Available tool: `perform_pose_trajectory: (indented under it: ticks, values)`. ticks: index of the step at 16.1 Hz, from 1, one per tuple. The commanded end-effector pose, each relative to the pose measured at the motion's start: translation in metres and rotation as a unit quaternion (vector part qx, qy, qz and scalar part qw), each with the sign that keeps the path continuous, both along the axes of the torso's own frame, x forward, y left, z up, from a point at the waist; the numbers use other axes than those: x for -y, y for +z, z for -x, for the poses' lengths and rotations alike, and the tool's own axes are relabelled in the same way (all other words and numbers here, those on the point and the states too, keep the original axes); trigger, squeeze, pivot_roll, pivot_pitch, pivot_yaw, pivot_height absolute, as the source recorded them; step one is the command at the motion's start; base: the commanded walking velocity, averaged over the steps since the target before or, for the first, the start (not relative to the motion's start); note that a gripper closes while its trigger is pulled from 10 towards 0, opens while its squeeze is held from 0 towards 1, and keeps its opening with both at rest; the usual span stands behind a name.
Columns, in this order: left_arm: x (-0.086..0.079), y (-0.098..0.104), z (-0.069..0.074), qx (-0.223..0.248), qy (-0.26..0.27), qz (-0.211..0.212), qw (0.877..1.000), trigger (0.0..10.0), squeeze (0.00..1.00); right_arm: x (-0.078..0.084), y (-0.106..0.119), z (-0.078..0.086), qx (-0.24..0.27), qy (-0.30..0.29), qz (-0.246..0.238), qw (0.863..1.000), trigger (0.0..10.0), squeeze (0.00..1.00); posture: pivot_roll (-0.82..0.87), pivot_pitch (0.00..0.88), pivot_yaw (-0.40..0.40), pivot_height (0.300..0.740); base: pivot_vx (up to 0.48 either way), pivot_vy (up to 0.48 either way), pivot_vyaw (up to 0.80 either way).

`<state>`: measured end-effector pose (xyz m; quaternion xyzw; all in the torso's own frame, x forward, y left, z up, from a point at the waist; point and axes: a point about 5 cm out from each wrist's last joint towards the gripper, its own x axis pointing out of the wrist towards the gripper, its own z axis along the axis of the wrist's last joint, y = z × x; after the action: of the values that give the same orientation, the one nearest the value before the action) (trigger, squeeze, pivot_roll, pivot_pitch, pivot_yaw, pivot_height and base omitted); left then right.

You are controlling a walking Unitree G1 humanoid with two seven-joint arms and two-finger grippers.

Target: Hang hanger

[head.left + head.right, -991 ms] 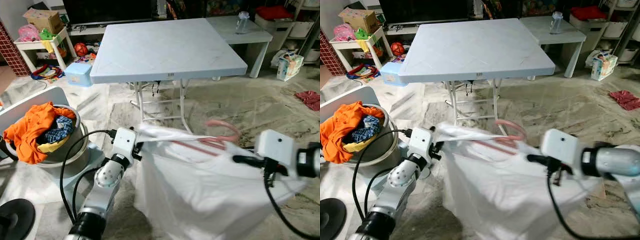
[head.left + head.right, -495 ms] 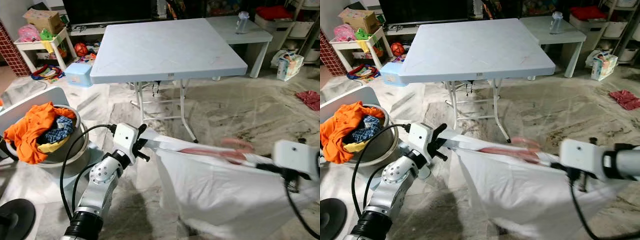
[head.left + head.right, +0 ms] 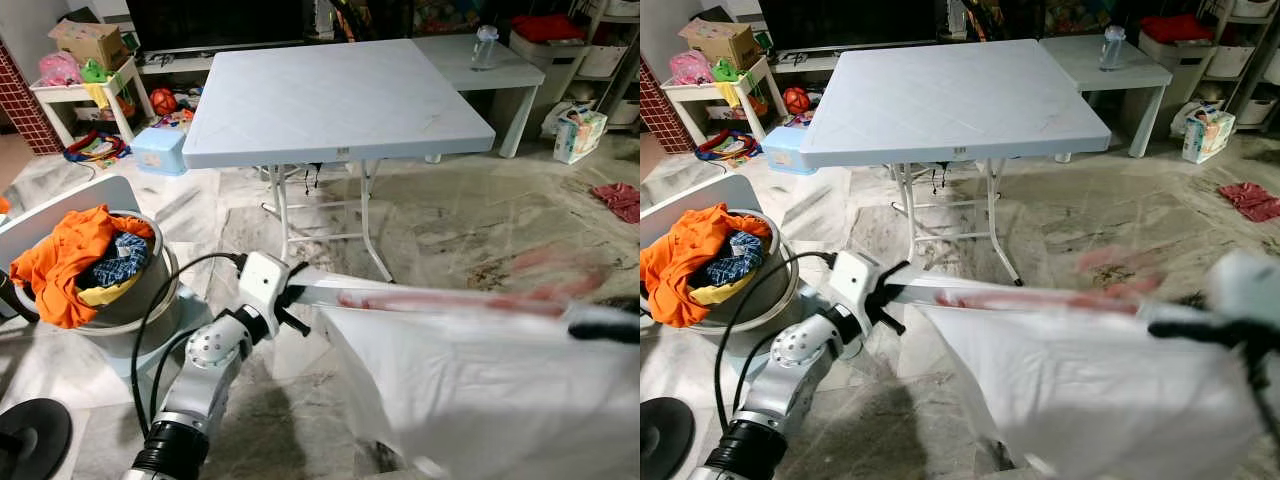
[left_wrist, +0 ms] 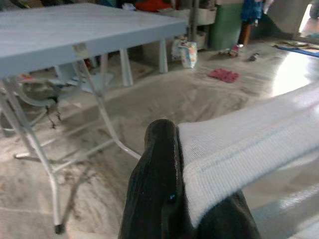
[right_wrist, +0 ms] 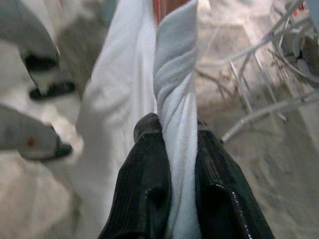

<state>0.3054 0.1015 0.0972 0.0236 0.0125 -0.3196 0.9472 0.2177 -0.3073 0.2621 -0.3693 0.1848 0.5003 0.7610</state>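
Since the earlier frames, the white garment [image 3: 480, 370] has been drawn wider toward the right edge. In the left eye view, its top hem is stretched taut from the left gripper [image 3: 290, 292] at lower centre to the blurred right gripper [image 3: 600, 330]. The pink hanger [image 3: 450, 298] lies inside along that hem, presumably to keep it seated. In the left wrist view, the hem is pinched between closed fingers [image 4: 159, 164]. In the right wrist view, twisted cloth is clamped likewise.
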Motion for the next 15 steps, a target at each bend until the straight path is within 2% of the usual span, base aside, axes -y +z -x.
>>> perform_pose_trajectory:
  ticks: [1,5,7,8,10,11,12,13,15]
  values:
    - [-0.024,-0.016,0.002,-0.046,0.043,-0.004,0.998,0.0,0.00,0.010,0.023,0.003,0.026,-0.015,-0.020,0.999,10.0,0.00,-0.08,0.043,0.036,0.740,0.000,0.000,0.00]
    - [-0.017,-0.026,0.009,-0.086,0.017,0.008,0.996,0.0,0.00,0.001,0.037,0.007,0.033,0.014,-0.090,0.995,10.0,0.00,-0.08,0.047,0.040,0.740,0.000,0.000,0.00]
    - [-0.015,-0.025,0.008,-0.109,0.029,0.051,0.992,0.0,0.00,-0.003,0.038,0.009,0.023,0.027,-0.093,0.995,10.0,0.00,-0.08,0.049,0.045,0.740,0.000,0.000,0.00]
    - [-0.014,-0.023,0.006,-0.112,0.031,0.061,0.991,0.0,0.00,-0.006,0.038,0.010,0.018,0.029,-0.111,0.993,10.0,0.00,-0.08,0.049,0.043,0.740,0.000,0.000,0.00]
    - [-0.003,-0.025,0.010,-0.095,0.009,0.026,0.995,0.0,0.00,-0.017,0.040,-0.006,0.068,-0.007,-0.185,0.980,10.0,0.00,-0.07,0.045,0.042,0.740,0.000,0.000,0.00]
    - [0.005,-0.029,0.014,-0.083,0.002,-0.004,0.996,10.0,0.00,-0.027,0.036,-0.019,0.105,-0.036,-0.221,0.969,10.0,0.00,-0.07,0.042,0.043,0.740,0.000,0.000,0.00]
    - [0.011,-0.033,0.017,-0.082,-0.002,-0.023,0.996,10.0,0.40,-0.032,0.031,-0.028,0.125,-0.061,-0.237,0.962,10.0,0.00,-0.06,0.040,0.044,0.740,0.000,0.000,0.00]
    - [0.029,-0.041,0.030,-0.070,-0.052,-0.057,0.995,10.0,1.00,-0.050,0.005,-0.042,0.137,-0.099,-0.256,0.952,10.0,0.00,-0.07,0.038,0.050,0.740,0.000,0.000,0.00]
    - [0.040,-0.041,0.039,-0.068,-0.081,-0.049,0.993,10.0,1.00,-0.062,-0.016,-0.049,0.143,-0.114,-0.249,0.951,10.0,0.00,-0.06,0.036,0.053,0.740,0.000,0.000,0.00]
